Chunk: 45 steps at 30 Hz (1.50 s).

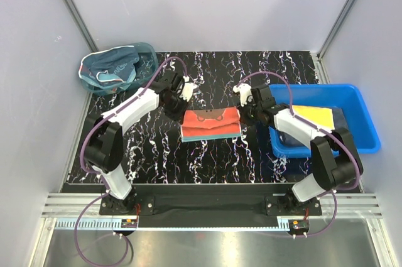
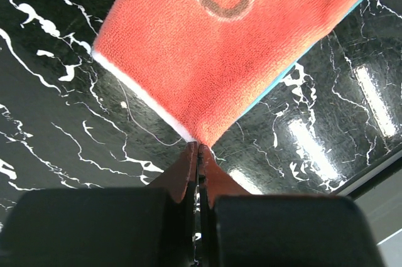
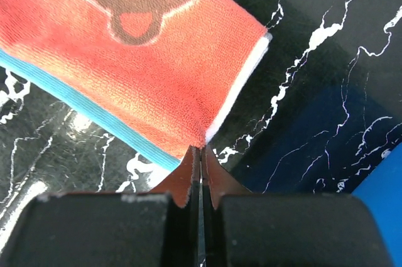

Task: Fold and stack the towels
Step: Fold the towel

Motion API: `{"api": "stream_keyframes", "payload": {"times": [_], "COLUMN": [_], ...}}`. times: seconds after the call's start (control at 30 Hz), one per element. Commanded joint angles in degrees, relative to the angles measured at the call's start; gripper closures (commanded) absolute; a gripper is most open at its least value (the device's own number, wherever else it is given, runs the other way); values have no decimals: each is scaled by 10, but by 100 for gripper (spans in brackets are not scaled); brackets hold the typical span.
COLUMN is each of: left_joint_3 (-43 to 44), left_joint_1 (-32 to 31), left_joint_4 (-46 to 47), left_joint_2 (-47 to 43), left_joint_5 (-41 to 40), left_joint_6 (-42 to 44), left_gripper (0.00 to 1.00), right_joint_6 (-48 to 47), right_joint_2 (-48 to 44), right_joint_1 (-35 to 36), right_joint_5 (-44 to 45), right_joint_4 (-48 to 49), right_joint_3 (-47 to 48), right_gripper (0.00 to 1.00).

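Leftmost, the basket (image 1: 119, 69) sits at the far corner with teal cloth in it, clear of the work. Next, the left end effector (image 2: 198, 147) is clenched on the very tip of the towel's (image 1: 210, 124) left near corner, with only a sliver of cloth between the tips. So thin a bite could slip out under any pull. The towel lies mid-surface (image 1: 251, 72) between the arms, brown face print up and a teal edge showing along its near side. Its long axis runs left to right, roughly parallel to the near edge. Whether that teal strip is the towel's underside or a second cloth cannot be told. If the layers are loose, lifting by the corners might drag only the top one and spoil the fold. The right end effector (image 3: 201, 149) is likewise clenched on the right near corner, again by the tip. Uneven travel of the two arms would likely skew the towel or stretch it until one corner pulls free. Rightmost, the bin (image 1: 370, 122) holds a yellow towel (image 1: 312, 116) on a dark one, and its wall stands near the right arm, which a wide swing could knock.
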Motion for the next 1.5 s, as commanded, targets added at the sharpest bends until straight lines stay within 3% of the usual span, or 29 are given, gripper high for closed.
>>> {"api": "stream_keyframes", "payload": {"times": [0.0,0.43,0.5,0.53,0.63,0.67,0.8,0.83,0.97,1.1,1.27,1.47], "left_joint_3": [5,-32,-43,-46,-64,-65,-45,-39,-22,-23,-31,-55], "left_joint_1": [-5,-17,-19,-18,-22,-22,-22,-23,-23,-22,-19,-8], "left_joint_4": [-3,-24,-19,-13,3,1,-25,-28,-8,19,15,21], "left_joint_2": [-21,-44,-31,-25,-25,-25,-35,-41,-48,-16,38,68], "left_joint_5": [-11,-18,-11,-9,-8,-17,-50,-77,-63,-82,-106,-116], "left_joint_6": [-13,-42,-53,-54,-67,-68,-66,-73,-94,-137,-231,-258], "left_gripper": [100,100,100,96,75,72,66,66,66,66,66,68], "right_joint_6": [23,60,64,67,71,73,82,84,97,133,155,148], "right_joint_2": [-32,-64,-52,-42,-41,-42,-64,-70,-74,-40,35,88], "right_joint_1": [12,41,50,56,69,70,71,71,71,71,70,71], "right_joint_5": [17,48,57,63,83,90,86,91,87,41,60,108], "right_joint_4": [16,-12,-19,-22,-37,-41,-71,-78,-94,-55,-42,-65], "right_joint_3": [1,-40,-42,-40,-38,-35,-16,-11,16,34,40,57], "right_gripper": [100,100,95,90,87,76,67,67,71,75,78,81]}}
